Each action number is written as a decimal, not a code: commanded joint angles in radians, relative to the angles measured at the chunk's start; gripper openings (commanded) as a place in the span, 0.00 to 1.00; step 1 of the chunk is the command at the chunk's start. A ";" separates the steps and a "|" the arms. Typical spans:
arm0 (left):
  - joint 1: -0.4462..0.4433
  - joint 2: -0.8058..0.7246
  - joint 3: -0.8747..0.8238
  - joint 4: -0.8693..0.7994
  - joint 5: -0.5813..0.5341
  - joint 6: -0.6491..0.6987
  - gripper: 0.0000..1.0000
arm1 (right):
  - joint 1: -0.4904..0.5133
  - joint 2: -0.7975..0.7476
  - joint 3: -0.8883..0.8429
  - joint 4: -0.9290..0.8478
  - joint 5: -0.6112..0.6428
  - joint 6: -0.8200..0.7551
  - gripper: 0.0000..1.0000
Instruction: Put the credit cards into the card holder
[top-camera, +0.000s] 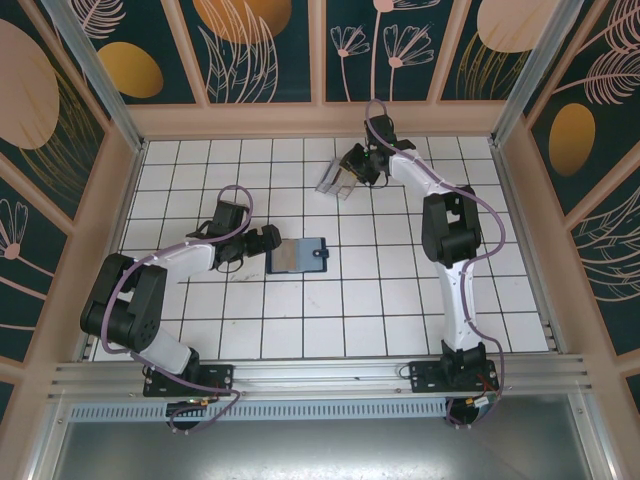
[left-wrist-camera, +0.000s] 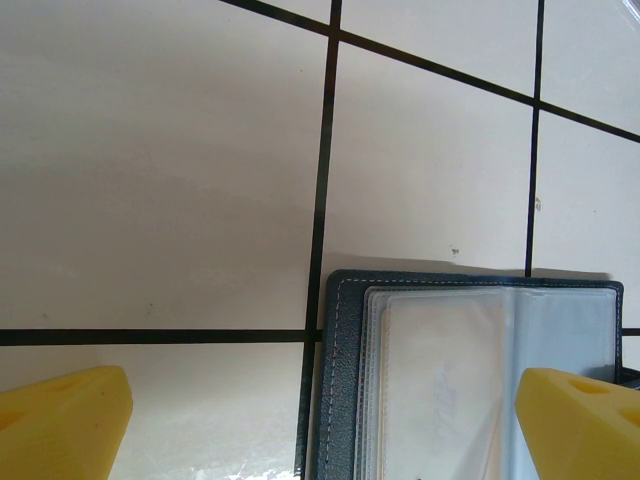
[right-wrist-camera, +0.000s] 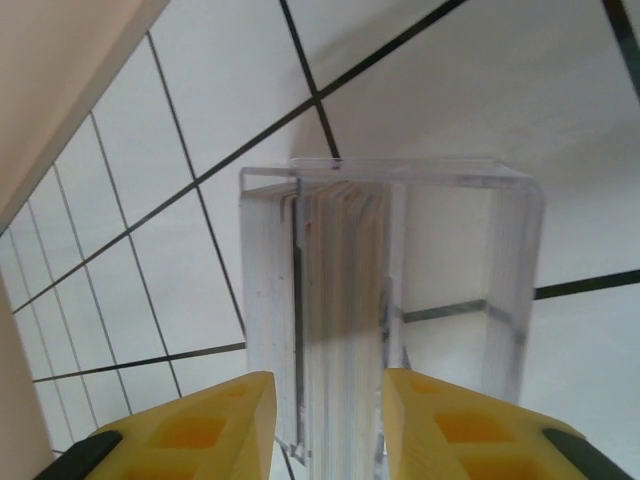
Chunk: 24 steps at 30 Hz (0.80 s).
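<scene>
The card holder (top-camera: 298, 255) lies open on the white tiles, navy outside with clear sleeves inside (left-wrist-camera: 470, 370). My left gripper (top-camera: 262, 240) sits at its left edge, open, with the yellow fingertips (left-wrist-camera: 60, 420) spread wide (left-wrist-camera: 320, 430) and nothing between them. The credit cards (right-wrist-camera: 340, 300) stand on edge as a stack in a clear plastic tray (right-wrist-camera: 515, 280) at the back of the floor (top-camera: 333, 180). My right gripper (top-camera: 352, 172) is over that tray. Its jaws are open and straddle the stack (right-wrist-camera: 330, 430), with a slim gap on the left side.
The tiled floor (top-camera: 380, 300) is walled by beige panels on the left, right and back. The tray stands close to the back wall (top-camera: 320, 120). The arm bases sit on a metal rail (top-camera: 320, 375) at the near edge.
</scene>
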 joint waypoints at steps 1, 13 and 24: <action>-0.001 -0.008 0.007 -0.015 0.001 0.004 0.98 | 0.007 -0.052 0.031 -0.069 0.044 -0.017 0.35; 0.002 0.014 0.085 -0.039 -0.001 0.020 0.98 | 0.038 -0.128 0.036 -0.197 0.253 -0.129 0.36; 0.001 0.028 0.108 -0.044 0.002 0.010 0.99 | 0.011 -0.098 -0.015 -0.197 0.231 -0.158 0.32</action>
